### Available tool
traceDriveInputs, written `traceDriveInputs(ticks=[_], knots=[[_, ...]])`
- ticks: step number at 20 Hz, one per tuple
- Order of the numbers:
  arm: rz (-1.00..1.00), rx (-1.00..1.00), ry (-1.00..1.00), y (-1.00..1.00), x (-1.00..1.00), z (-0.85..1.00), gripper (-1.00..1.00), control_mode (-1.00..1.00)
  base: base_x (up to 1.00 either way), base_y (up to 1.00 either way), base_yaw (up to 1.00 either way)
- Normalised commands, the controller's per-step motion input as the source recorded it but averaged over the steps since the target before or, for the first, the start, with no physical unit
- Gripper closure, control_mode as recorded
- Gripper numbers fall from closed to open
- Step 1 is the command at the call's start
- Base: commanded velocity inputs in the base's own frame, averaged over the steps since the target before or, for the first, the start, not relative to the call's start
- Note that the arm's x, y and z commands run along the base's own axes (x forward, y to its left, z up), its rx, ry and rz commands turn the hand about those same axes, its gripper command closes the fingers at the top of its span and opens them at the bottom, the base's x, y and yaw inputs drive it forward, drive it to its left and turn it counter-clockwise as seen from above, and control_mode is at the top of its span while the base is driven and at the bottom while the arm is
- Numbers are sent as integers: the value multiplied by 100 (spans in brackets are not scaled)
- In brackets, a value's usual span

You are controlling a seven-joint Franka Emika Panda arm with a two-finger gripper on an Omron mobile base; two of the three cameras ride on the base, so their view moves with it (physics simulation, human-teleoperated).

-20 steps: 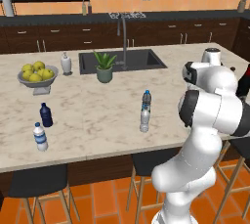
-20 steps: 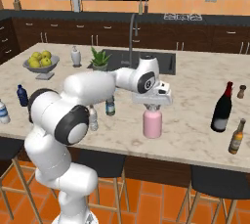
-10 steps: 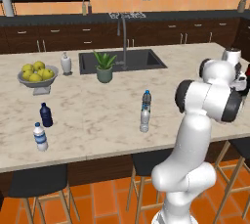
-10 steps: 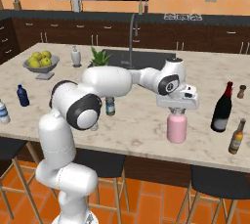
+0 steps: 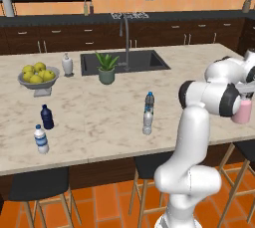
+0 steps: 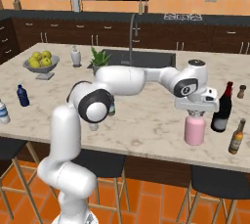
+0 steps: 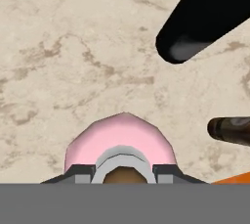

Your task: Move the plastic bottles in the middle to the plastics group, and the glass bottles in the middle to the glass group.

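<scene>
Left base view: the arm has swung further right than a second ago, and the pink bottle (image 5: 243, 112) now sits at the 3 o'clock edge of the counter (image 5: 99, 117), partly hidden behind the elbow. The two slim water bottles (image 5: 148, 114) stand upright mid-counter, one behind the other with a gap between them. At 9 o'clock the navy bottle (image 5: 47, 117) and the blue-and-white bottle (image 5: 41, 139) stand upright near each other. A bowl (image 5: 36, 81) holds yellow-green fruit (image 5: 36, 73); a pot (image 5: 106, 75) holds a green plant.

Right base view: the gripper (image 6: 196, 113) has carried the pink bottle (image 6: 195, 129) from mid-counter to just left of the tall dark bottle (image 6: 223, 108). The pink bottle stands upright, long axis vertical, its base on or just above the marble; I cannot tell which. The fingers are closed narrowly on its neck. A brown bottle (image 6: 237, 137) stands at 4 o'clock from the dark one.

Hand view: looking straight down the pink bottle (image 7: 122, 137), stopper between the finger tips (image 7: 78, 172), which are clamped on it. The dark bottle (image 7: 205, 15) is at 1 o'clock, the brown bottle (image 7: 228, 129) at 3 o'clock.
</scene>
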Motion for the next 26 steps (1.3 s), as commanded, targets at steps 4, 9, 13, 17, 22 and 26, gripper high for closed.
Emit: traceDriveInputs(ticks=[4, 9, 13, 17, 22, 26], knots=[[0, -2, -6, -40, 0, -8, 100, -100, 0, 0, 0], [0, 0, -7, -33, 0, -19, 100, -100, 0, 0, 0], [0, 0, -1, -6, 0, -9, 100, -100, 0, 0, 0], [0, 0, 0, 0, 0, -25, 100, -100, 0, 0, 0], [0, -1, 0, 0, 0, -29, -100, -100, 0, 0, 0], [0, 0, 0, 0, 0, 0, -100, -100, 0, 0, 0]])
